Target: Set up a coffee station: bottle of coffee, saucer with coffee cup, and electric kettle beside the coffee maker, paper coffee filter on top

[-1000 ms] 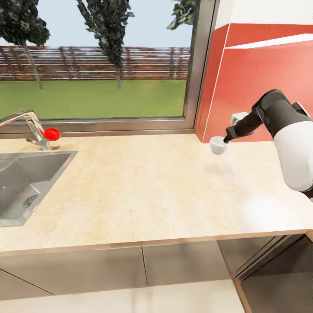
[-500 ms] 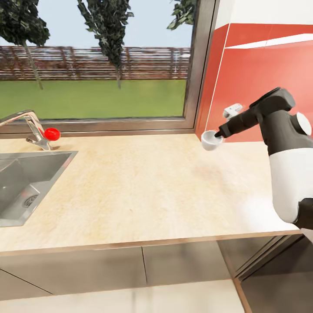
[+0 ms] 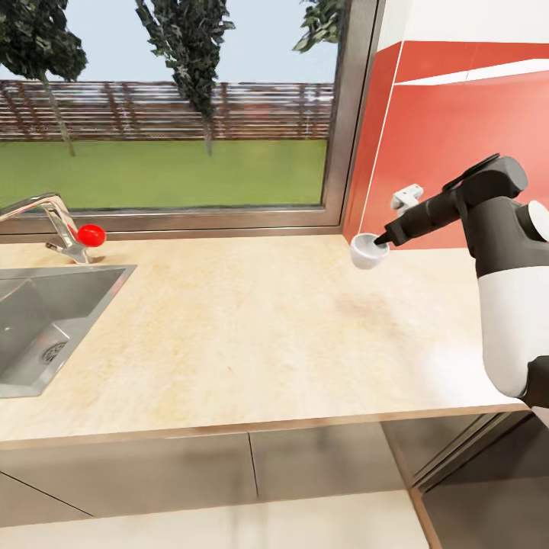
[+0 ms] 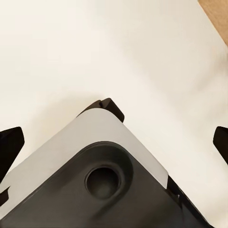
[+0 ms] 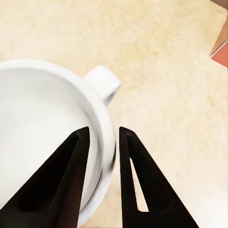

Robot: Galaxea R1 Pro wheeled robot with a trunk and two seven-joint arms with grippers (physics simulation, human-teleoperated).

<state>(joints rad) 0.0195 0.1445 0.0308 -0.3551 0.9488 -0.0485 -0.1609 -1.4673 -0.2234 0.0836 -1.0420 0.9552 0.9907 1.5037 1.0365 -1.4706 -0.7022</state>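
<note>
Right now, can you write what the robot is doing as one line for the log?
right gripper: shut on coffee cup rim | cup: held above kitchen countertop | left gripper: open | saucer: not reached

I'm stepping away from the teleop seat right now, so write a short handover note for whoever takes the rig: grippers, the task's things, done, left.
Right gripper: shut on the coffee cup, pinching its rim, one finger inside and one outside. The cup is held above the kitchen countertop, near the red wall.
Left gripper: fingers spread, open, nothing between them in the left wrist view.
Done: cup picked up.
Left: set the cup on its saucer by the coffee maker; the other items' status cannot be judged from these views.
</note>
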